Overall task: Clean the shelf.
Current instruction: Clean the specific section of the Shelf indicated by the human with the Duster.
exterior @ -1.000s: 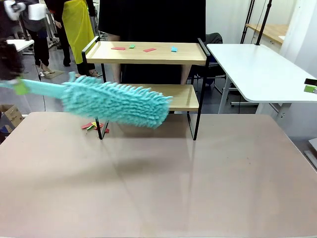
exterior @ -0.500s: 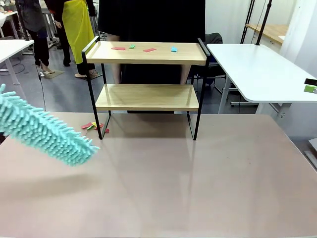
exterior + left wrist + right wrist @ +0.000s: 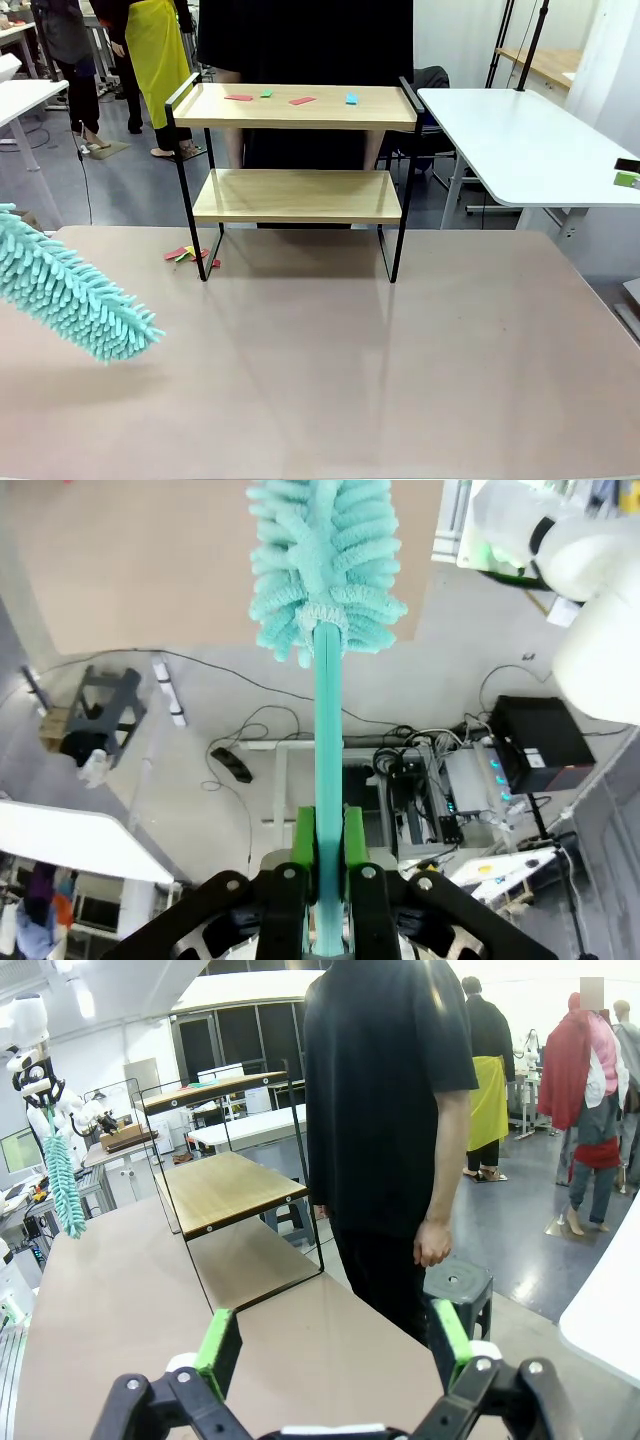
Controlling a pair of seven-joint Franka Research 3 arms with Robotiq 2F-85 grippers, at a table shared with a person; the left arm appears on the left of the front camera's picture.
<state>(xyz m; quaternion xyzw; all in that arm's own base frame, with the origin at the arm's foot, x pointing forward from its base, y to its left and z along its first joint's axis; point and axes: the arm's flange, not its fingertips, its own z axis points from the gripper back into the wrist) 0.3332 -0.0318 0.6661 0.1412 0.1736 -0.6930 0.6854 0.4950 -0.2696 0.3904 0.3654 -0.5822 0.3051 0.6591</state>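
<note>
The shelf [image 3: 300, 195] stands at the table's far side, two light wooden boards in a black frame. Small red, green and blue scraps [image 3: 300, 99] lie on its top board. A fluffy teal duster [image 3: 75, 295] hangs tilted over the table's left edge, well away from the shelf. My left gripper [image 3: 328, 830] is shut on the duster's teal handle [image 3: 328, 730], green pads pressed on both sides. My right gripper [image 3: 335, 1350] is open with nothing between its fingers, pointing at the shelf [image 3: 225, 1185] from the side; the duster [image 3: 62, 1180] hangs far beyond.
More coloured scraps [image 3: 187, 254] lie on the table by the shelf's front left leg. A person in black [image 3: 300, 40] stands right behind the shelf. A white table [image 3: 520, 140] stands at the right. Other people stand farther back.
The duster swung from in front of the shelf's lower board leftward and down to the table's left edge. The shelf and scraps stayed put.
</note>
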